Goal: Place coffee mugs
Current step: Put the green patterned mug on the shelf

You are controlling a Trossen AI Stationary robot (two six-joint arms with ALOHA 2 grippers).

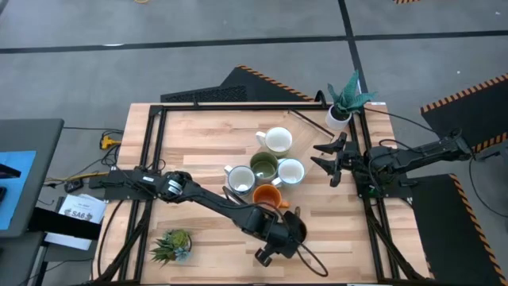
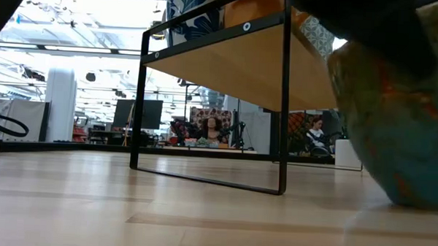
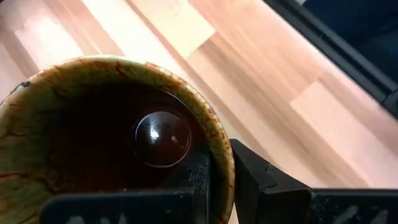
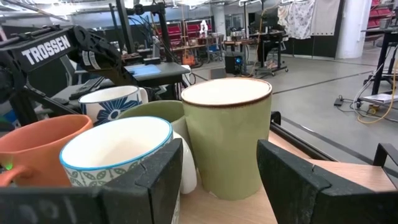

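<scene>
From above, the left claw [image 1: 279, 238] is low over the near part of the tabletop [image 1: 206, 135], closed on the rim of a dark brown mug [image 1: 292, 229]. Just beyond it sits an orange mug [image 1: 267, 196], touching a cluster made up of an olive green mug [image 1: 263, 167] and three white mugs [image 1: 278, 140] [image 1: 290, 171] [image 1: 239, 179]. The right claw [image 1: 327, 159] hovers spread open and empty, just beside that cluster; a white pot with teal leaves [image 1: 343, 105] stands behind it. A small spiky plant [image 1: 171, 245] sits well apart from the left claw.

At table height, a black-framed wooden rack [image 2: 228, 72] stands on the tabletop.

The left wrist shows one finger inside the mug and one finger [image 3: 261, 180] outside, pinching its wall.

The right wrist shows its fingers [image 4: 298, 177] wide apart before the mugs.
</scene>
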